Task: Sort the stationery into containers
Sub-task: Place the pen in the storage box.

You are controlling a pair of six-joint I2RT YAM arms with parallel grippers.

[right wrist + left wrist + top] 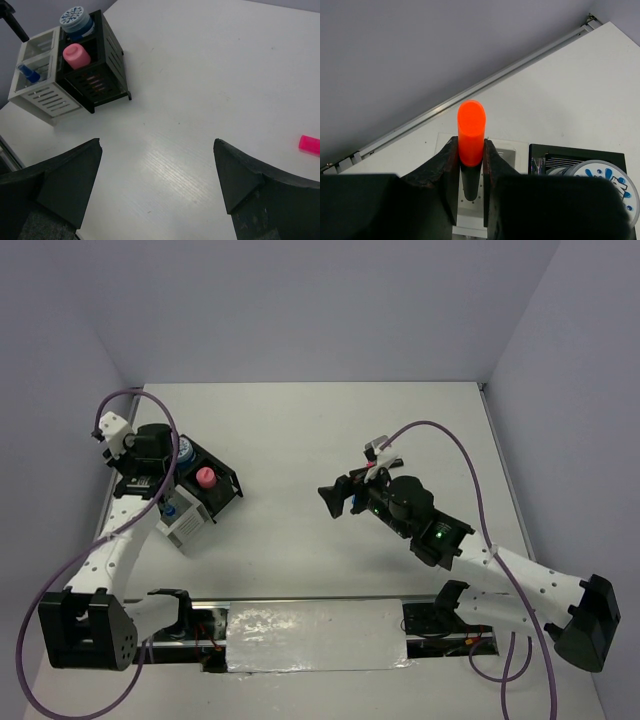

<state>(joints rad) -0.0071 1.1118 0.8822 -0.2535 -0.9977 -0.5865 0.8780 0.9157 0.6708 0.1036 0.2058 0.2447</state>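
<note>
Occupying the black box (107,75) are a pink cylinder (76,55) and patterned roll (76,19).

Organizer (112,60) holds patterned roll (75,17), pink cylinder (76,55), blue-capped marker (27,73); orange-capped marker (471,132) upright; pink item (309,144) well apart.

**Top view.** My left arm (110,555) and right arm (530,585) are built of white links dotted with rows of small holes. The links are joined by black motor housings, and each arm bends at a black faceted elbow block (85,632). A purple cable (430,424) loops free along each arm to a white wrist bracket (112,430). I see a green light (437,535) glowing on the right arm's black housing.

**Wrist views.** The left gripper (471,150) and right gripper (157,175) carry matte black fingers (250,185), broad and wedge-shaped.
</note>
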